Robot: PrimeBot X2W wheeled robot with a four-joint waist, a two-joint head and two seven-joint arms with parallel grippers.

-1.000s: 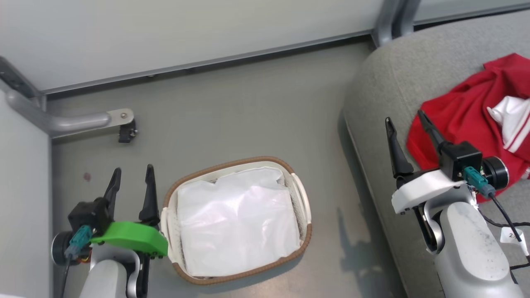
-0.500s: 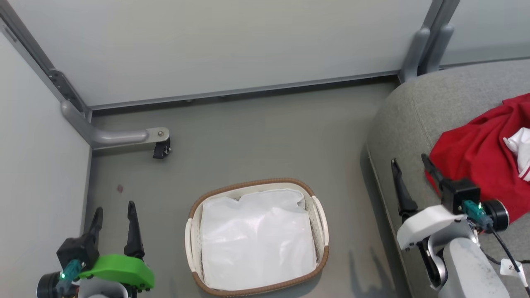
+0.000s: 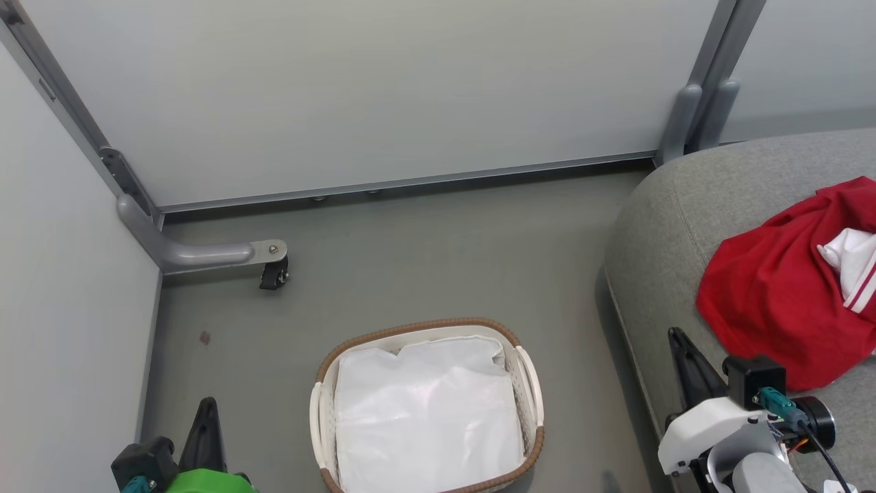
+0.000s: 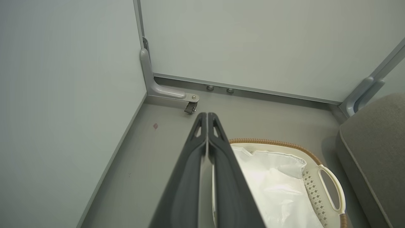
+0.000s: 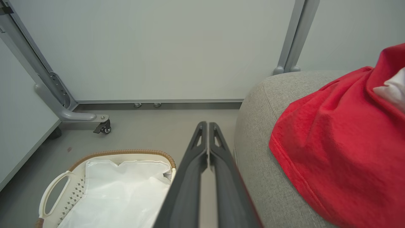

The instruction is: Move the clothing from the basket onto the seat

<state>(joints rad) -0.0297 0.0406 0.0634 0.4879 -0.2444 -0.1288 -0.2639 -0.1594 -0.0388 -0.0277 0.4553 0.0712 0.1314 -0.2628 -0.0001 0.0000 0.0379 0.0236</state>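
Observation:
The oval white basket point(image 3: 528, 383) with a brown woven rim stands on the grey floor and holds its white liner point(image 3: 428, 418). Red clothing point(image 3: 773, 287) with a white trimmed patch lies crumpled on the grey seat point(image 3: 657, 233) at the right. My left gripper point(image 3: 205, 424) sits low at the bottom left of the head view, left of the basket, shut with nothing in it. My right gripper point(image 3: 684, 359) hovers at the seat's front edge, just left of the clothing, also shut and empty. The wrist views show each pair of fingers point(image 4: 207, 133) point(image 5: 207, 139) pressed together.
Pale partition walls close the space behind and at the left. A grey metal foot with a small black caster point(image 3: 274, 274) juts onto the floor at the back left. A grey upright post point(image 3: 691, 116) stands behind the seat's corner.
Both grippers closed from wide open. The head camera tilted up, so the scene slid down, and both arms now sit lower at the frame's bottom. The clothing stays on the seat.

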